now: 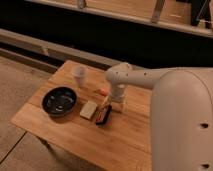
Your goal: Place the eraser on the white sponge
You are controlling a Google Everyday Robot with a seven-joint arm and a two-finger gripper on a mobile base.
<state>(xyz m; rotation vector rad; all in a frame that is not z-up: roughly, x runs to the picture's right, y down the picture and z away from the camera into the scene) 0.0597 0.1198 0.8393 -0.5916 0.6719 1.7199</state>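
Observation:
The eraser point(104, 115), a flat dark block with reddish stripes, lies on the wooden table point(75, 137) just right of the cream-white sponge point(89, 109), almost touching it. My white arm reaches in from the right and bends down over the table. The gripper point(113, 104) hangs open just above the eraser's far end, with nothing in it. The arm's wrist hides part of the table behind the eraser.
A dark bowl point(59, 100) stands left of the sponge. A white paper cup point(79, 75) is at the back, and an orange carrot point(102, 91) lies beside the arm's wrist. The table's front edge runs diagonally at lower left, with floor beyond.

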